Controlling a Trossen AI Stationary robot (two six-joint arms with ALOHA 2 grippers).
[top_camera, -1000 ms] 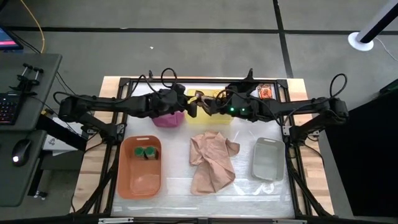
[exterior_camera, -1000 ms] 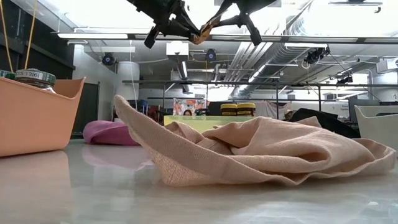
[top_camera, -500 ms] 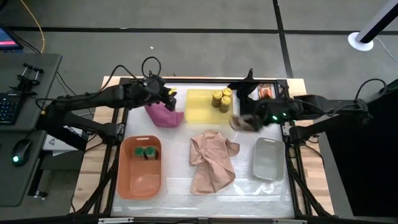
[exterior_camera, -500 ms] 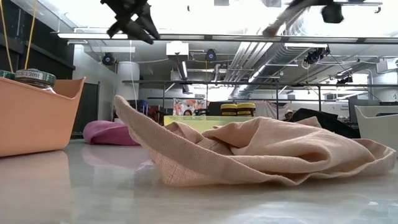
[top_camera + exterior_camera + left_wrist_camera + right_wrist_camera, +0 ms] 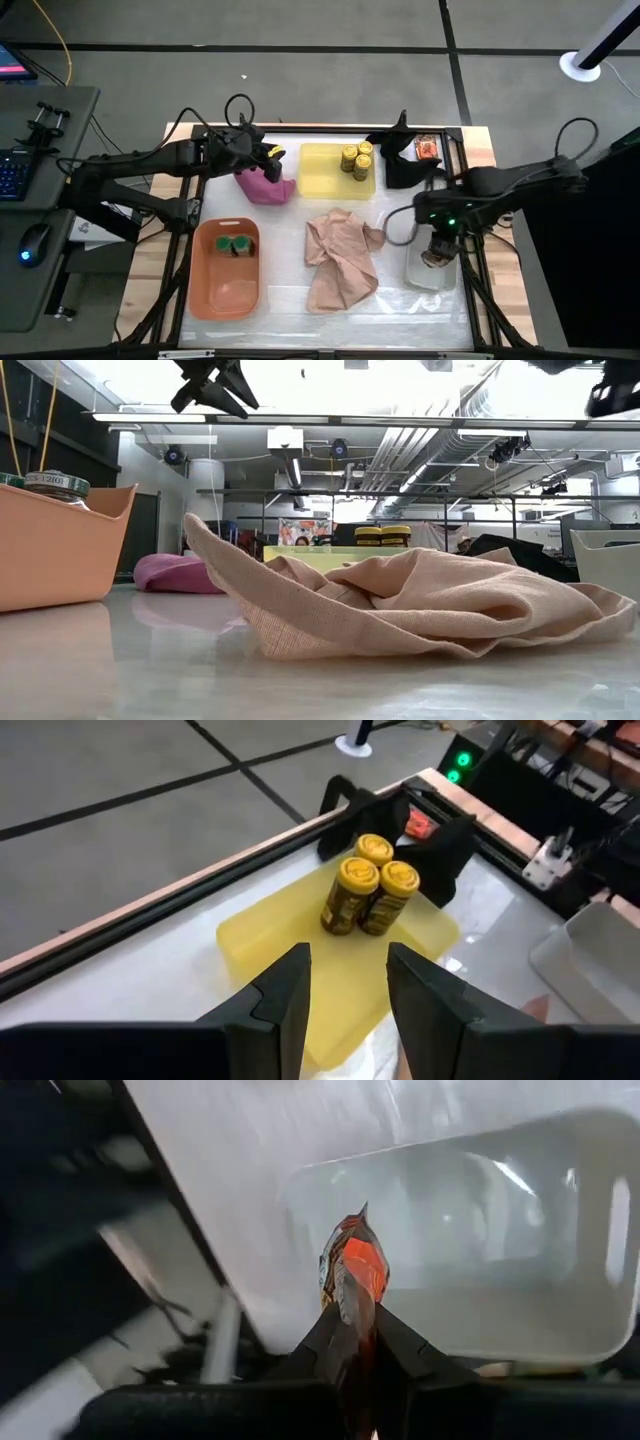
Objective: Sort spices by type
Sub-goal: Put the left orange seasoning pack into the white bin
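White tabletop fills a wooden-edged workbench (image 5: 480, 140), with a grey floor around it. Over the pale grey rectangular plastic tray (image 5: 428, 272) hangs a flat orange-red foil packet (image 5: 352, 1267), pinched tight between the closed fingers of the right gripper (image 5: 436, 255). Beyond the grey tray, a black cloth (image 5: 400, 160) lies at the bench's far edge with another orange-red packet (image 5: 428, 149) on it. Farther from that tray, three small round jars with yellow lids (image 5: 367, 885) stand clustered in a flat yellow tray (image 5: 325, 170) — touching one another. Two green-lidded jars (image 5: 237, 244) sit in the orange plastic tub (image 5: 225, 290). Between tub and grey tray lies a crumpled tan cloth (image 5: 342, 255). The left gripper (image 5: 268, 154) hovers above a pink cloth (image 5: 265, 184), fingers parted — holding nothing.
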